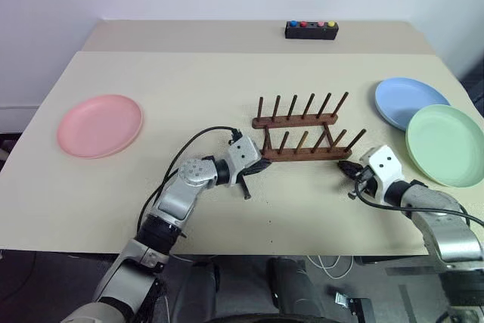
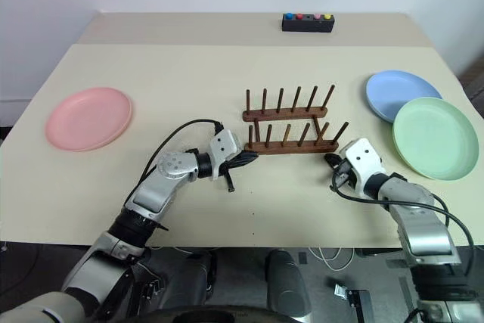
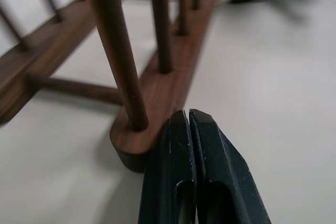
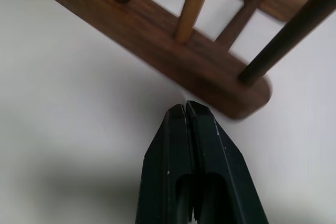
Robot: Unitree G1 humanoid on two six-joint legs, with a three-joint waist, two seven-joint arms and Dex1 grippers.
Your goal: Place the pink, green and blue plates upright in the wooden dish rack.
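The wooden dish rack (image 1: pixel 306 135) stands near the middle of the beige table (image 1: pixel 189 81), its two dark rails running side by side across the surface, each with a row of thin upright pegs. No plate stands between the pegs.

The pink plate (image 1: pixel 99 125) lies flat close to the table's left edge, well apart from the rack. The blue plate (image 1: pixel 408 102) lies flat near the right edge, and the green plate (image 1: pixel 447 145) lies just in front of it, its rim overlapping the blue one's front edge.

The left gripper (image 1: pixel 261 163) sits low over the table at the left end of the rack's nearer rail. Its two black fingers (image 3: pixel 181 156) are pressed flat together with nothing between them, their tips right beside the rounded rail end; whether they touch the wood cannot be told.

The right gripper (image 1: pixel 345 166) sits at the right end of the same rail, pointing in toward it. Its fingers (image 4: pixel 178 145) are likewise closed on nothing, tips just short of the rail's rounded end, with a sliver of table visible between.

A black box with coloured buttons (image 1: pixel 311 29) rests near the far edge of the table, behind the rack.
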